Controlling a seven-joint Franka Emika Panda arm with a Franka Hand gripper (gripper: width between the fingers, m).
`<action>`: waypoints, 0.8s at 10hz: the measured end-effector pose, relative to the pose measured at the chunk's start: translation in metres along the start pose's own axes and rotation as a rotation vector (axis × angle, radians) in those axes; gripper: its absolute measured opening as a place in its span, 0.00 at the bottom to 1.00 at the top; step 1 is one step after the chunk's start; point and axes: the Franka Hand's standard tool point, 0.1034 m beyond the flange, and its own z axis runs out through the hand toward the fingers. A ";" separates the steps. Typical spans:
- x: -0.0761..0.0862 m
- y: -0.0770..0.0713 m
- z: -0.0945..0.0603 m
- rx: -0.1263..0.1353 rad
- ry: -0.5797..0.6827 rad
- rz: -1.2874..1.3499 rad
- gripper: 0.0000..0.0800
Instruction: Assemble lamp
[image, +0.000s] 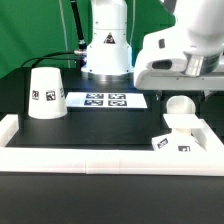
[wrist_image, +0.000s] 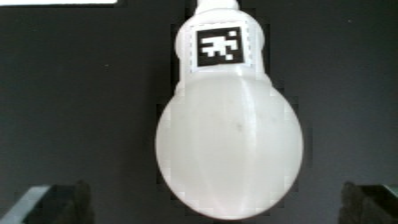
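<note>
A: Which step is judged to be in hand?

B: On the black worktop (image: 110, 125) the shade (image: 45, 95) is seen standing at the exterior view's left, well apart from the rest. The base block (image: 185, 130) is placed at the right, inside the border rail (image: 100, 158). The bulb (wrist_image: 228, 140) is laid on its side near the base block. The picking of the bulb is judged to be the step.

A: And the gripper?

B: The gripper (wrist_image: 208, 205) is spread wide over the bulb; nothing is grasped. A descent is called for, so the bulb can be closed on between the fingers (wrist_image: 54, 203)
</note>
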 end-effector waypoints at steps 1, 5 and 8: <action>-0.001 -0.001 0.005 -0.007 -0.060 -0.002 0.87; 0.002 -0.005 0.020 -0.024 -0.202 -0.009 0.87; 0.006 -0.006 0.027 -0.024 -0.182 -0.010 0.87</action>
